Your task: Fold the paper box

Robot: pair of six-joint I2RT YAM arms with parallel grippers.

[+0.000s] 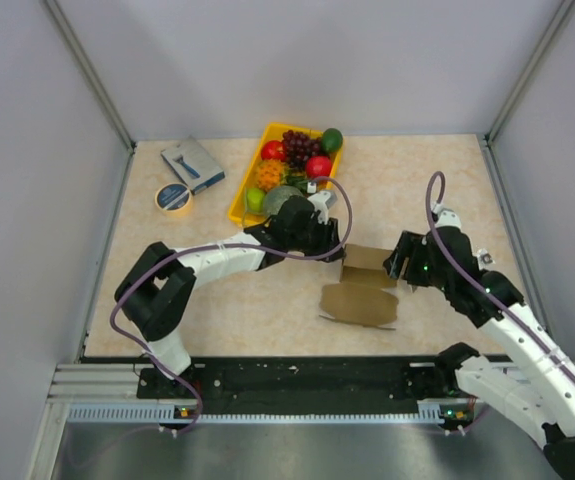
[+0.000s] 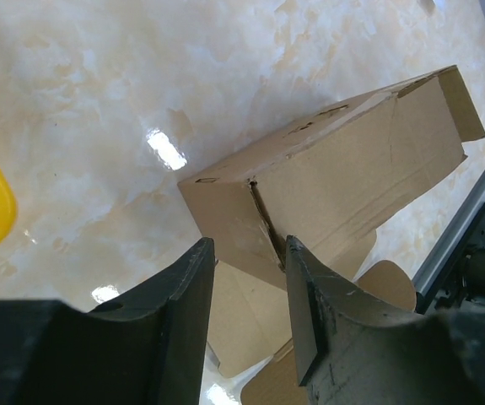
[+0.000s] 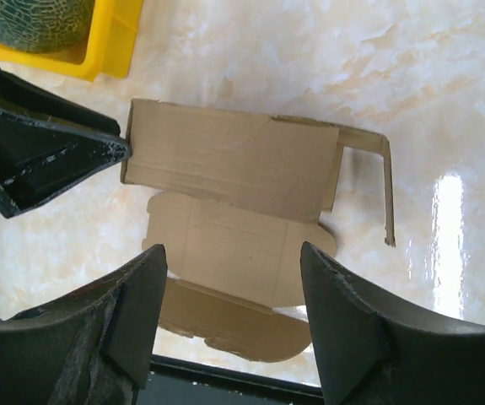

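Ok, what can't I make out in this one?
- Left wrist: the paper box's near corner, behind the left pincer's fingers.
- Right wrist: the ends of its lowest flap, behind the right pincer's fingers.
- Top external: print on the blue-grey packet, too small to read.

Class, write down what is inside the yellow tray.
The yellow tray holds fruit: dark grapes, red fruits, an orange one, a netted melon. Its floor is hidden beneath them.

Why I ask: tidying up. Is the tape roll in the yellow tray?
No, the tape roll lies left of the tray, apart from it.
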